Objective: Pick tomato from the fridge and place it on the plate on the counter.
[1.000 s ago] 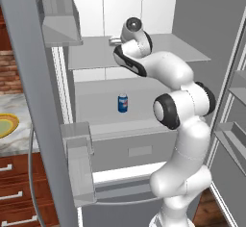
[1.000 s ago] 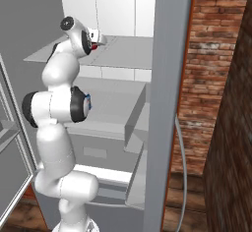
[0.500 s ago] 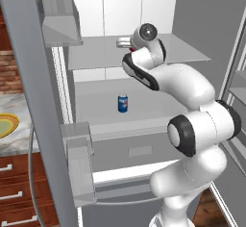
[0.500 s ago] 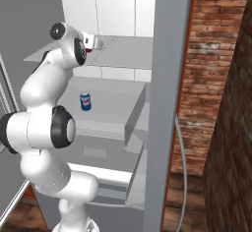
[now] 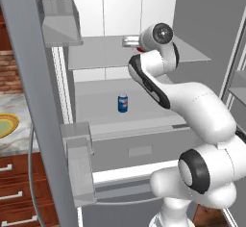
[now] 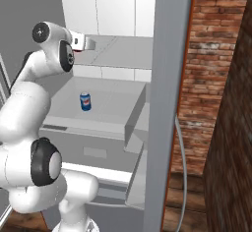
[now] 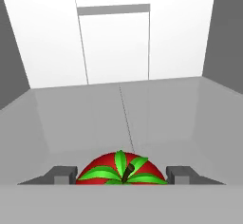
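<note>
The red tomato (image 7: pixel 100 169) with its green stem leaves sits low in the hand view, between the two dark fingertips (image 7: pixel 61 174). My gripper (image 7: pixel 121 176) is shut on it. In the left base view the gripper (image 5: pixel 129 42) reaches over the upper shelf of the open fridge (image 5: pixel 96 53), with a sliver of tomato (image 5: pixel 139 49) showing red beside the wrist. From the right base view the gripper (image 6: pixel 88 42) is over that same shelf (image 6: pixel 123 46). The yellow-rimmed plate (image 5: pixel 6 125) lies on the marbled counter (image 5: pixel 17 142) at the far left.
A blue soda can (image 5: pixel 123 103) stands on the lower fridge shelf, also seen as the can (image 6: pixel 85 101) from the right. The open fridge door (image 5: pixel 33 101) with its bins (image 5: pixel 79 168) stands between the shelves and the counter. A brick wall (image 6: pixel 211 54) is at the right.
The arm's elbow has swung out and down toward the right in the left base view. The hand has stayed over the upper shelf, still shut on the tomato.
</note>
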Tool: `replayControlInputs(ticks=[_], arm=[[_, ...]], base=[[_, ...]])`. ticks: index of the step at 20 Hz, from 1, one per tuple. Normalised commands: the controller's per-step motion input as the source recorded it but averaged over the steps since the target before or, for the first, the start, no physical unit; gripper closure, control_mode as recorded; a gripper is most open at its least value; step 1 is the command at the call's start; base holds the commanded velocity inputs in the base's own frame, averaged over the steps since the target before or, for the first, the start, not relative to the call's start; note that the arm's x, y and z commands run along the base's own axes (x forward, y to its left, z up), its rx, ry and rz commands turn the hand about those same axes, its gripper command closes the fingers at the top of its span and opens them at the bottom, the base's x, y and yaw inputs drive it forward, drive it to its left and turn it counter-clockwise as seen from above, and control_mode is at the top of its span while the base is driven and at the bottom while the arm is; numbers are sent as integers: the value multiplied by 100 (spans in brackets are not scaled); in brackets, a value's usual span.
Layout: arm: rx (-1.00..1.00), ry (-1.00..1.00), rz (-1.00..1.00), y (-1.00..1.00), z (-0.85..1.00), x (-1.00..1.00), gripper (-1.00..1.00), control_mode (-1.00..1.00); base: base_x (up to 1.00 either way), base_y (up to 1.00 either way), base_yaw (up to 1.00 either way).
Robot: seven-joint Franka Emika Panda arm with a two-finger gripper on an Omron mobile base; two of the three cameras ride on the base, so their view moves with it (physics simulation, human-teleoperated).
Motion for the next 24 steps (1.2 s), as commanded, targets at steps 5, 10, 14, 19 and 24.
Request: replayControlInputs(ticks=[5,10,14,19,24], arm=[[0,3,0,0,20,-100,100,-100],[0,12,0,-4,-2,-100,100,-100],[0,11,0,-13,-1,-100,100,-100],[-2,0,1,-19,-24,-100,100,-100],[-1,0,1,-51,-32,-93,100,-100]], base=[[0,0,0],[0,0,0],[0,0,0],[0,0,0],[0,0,0]])
